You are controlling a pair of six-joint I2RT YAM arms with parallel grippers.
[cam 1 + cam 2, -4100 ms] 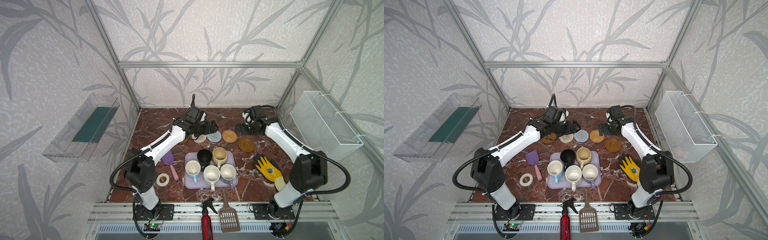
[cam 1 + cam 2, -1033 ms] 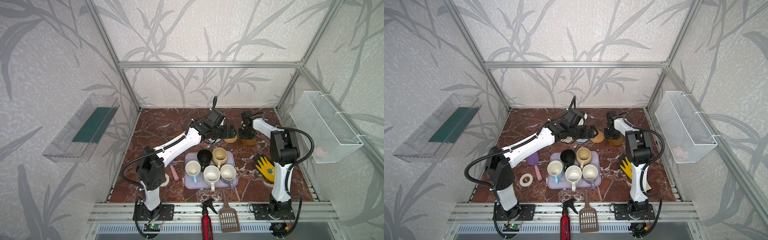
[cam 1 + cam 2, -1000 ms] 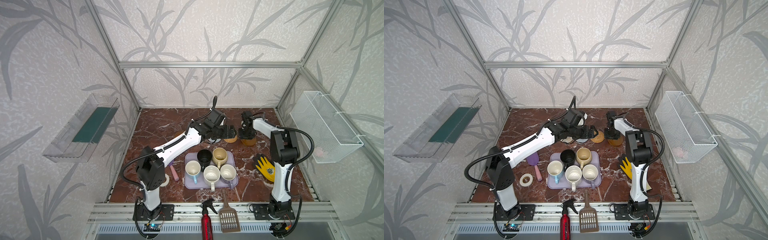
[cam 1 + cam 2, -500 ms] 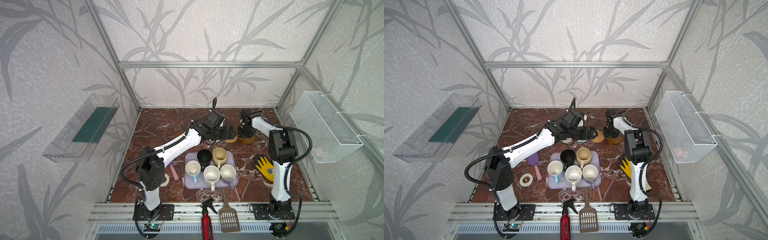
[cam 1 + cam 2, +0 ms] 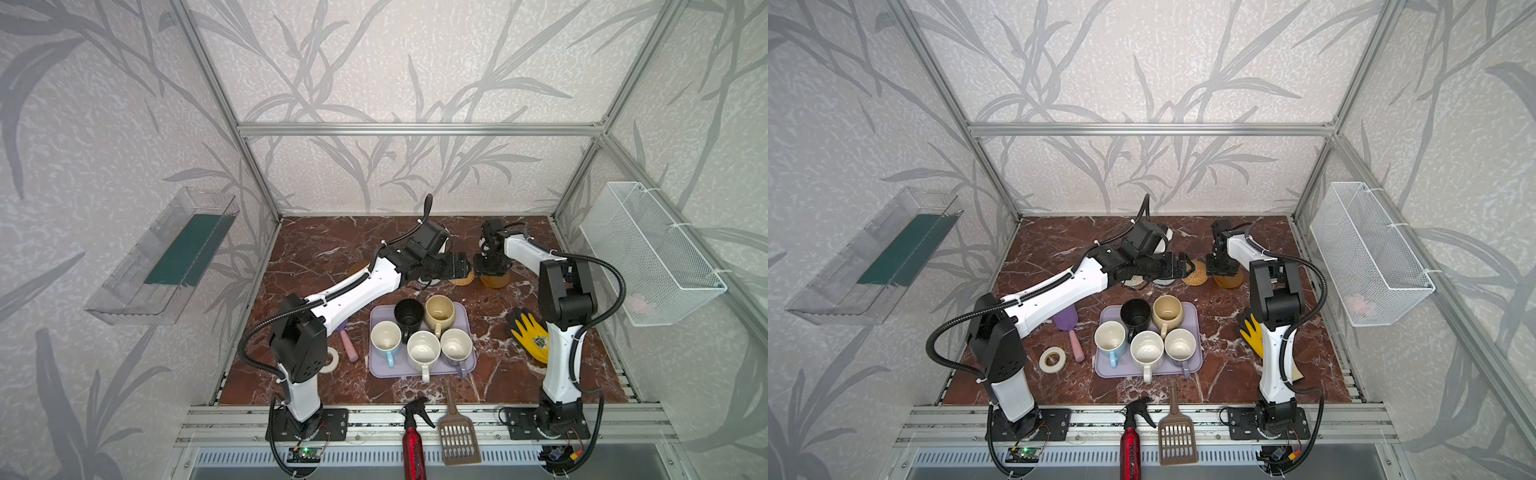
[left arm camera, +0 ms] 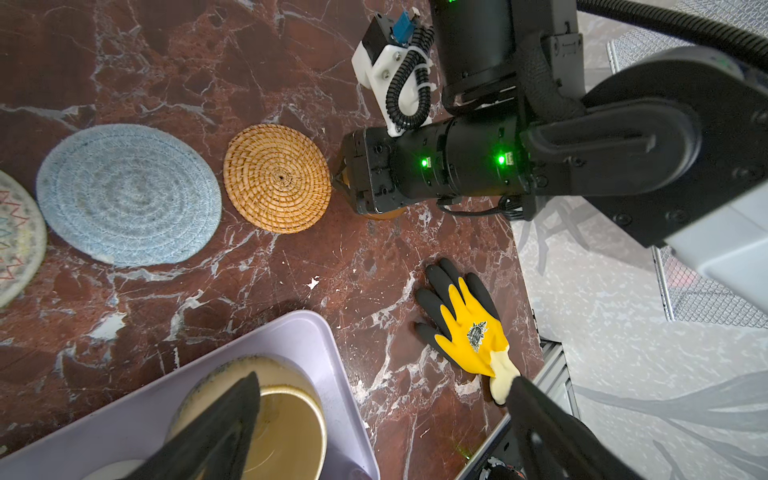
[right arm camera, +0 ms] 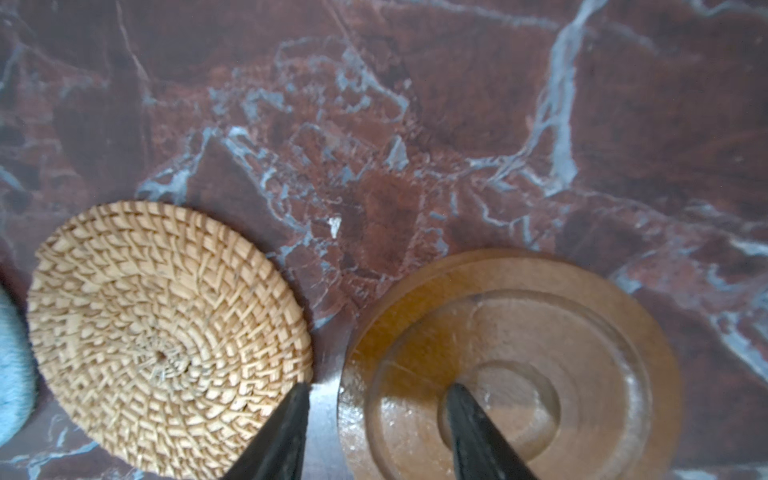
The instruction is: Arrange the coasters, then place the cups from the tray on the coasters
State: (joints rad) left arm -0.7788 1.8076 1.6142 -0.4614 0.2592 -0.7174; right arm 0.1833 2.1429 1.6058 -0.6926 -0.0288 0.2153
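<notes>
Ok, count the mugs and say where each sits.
5, all on the tray: far row, black and beige; near row, light blue, white and lavender, left to right. None looks hidden.

In a top view we see the lavender tray (image 5: 1116, 371) toward the front of the marble table (image 5: 1059, 249), carrying all five cups: the black cup (image 5: 1136, 313) and beige cup (image 5: 1168, 311) behind, the light blue cup (image 5: 1110, 337), white cup (image 5: 1147, 350) and lavender cup (image 5: 1180, 343) in front. Beyond it, the rattan coaster (image 5: 1196, 274) lies just beside the wooden coaster (image 5: 1230, 282), over which the right gripper (image 5: 1223, 274) points down. The left gripper (image 5: 1187, 266), jaws spread, reaches in beside the rattan coaster, the grey-blue coaster (image 5: 1165, 282) half hidden beneath it.
</notes>
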